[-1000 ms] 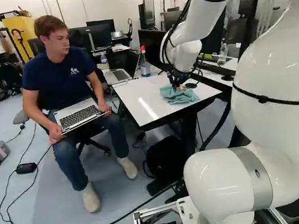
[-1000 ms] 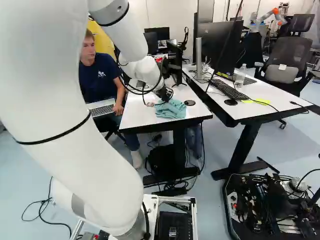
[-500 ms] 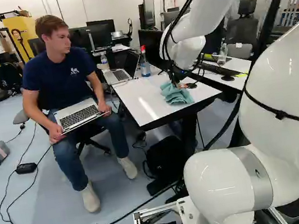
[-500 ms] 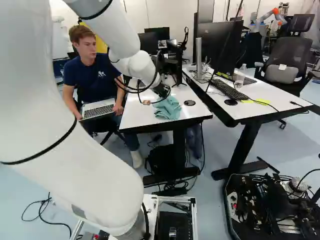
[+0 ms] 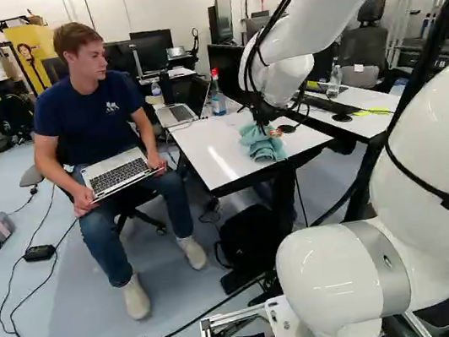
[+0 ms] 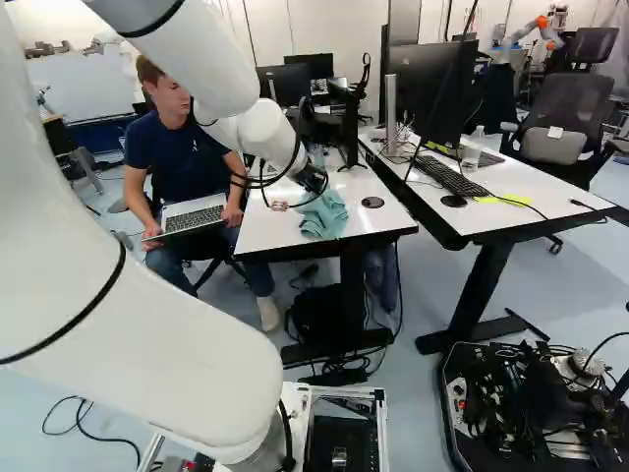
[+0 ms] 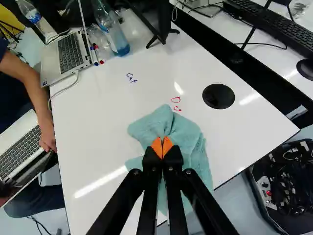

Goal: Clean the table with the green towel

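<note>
Gripper (image 7: pixel 162 148), black with orange pads, is closed on a fold of the pale green cloth towel (image 7: pixel 185 131), which lies crumpled beneath it on the glossy white worktop (image 7: pixel 98 152). Just ahead, beyond the towel's edge, we see small red handwritten marks (image 7: pixel 177 108); farther ahead, toward the open silver laptop (image 7: pixel 69 52), is blue handwriting (image 7: pixel 131 78), so we'd judge the next wipe should push forward.
</note>
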You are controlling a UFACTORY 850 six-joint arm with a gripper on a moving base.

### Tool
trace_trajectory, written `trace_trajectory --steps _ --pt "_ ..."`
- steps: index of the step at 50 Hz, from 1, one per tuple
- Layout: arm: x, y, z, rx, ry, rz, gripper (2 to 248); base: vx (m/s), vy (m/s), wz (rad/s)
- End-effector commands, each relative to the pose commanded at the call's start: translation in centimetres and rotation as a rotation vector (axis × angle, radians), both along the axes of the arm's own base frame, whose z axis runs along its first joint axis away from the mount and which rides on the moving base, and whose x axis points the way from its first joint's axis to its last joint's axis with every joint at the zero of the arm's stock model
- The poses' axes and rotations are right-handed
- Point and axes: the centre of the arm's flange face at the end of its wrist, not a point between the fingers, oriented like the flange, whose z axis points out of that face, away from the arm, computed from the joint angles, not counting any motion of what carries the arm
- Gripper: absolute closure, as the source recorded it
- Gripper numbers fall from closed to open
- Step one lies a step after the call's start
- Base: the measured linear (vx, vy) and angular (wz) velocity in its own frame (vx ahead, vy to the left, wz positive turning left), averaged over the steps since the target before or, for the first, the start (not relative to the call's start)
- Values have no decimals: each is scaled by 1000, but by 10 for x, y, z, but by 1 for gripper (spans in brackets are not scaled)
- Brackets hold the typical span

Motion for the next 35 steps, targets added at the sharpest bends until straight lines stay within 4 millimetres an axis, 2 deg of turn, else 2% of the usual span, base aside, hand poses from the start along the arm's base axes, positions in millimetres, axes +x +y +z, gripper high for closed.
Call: trace_trajectory --steps 20,35 --pt "2 0 0 0 0 1 228 0 0 0" --pt "28 -1 1 1 5 7 228 0 0 0"
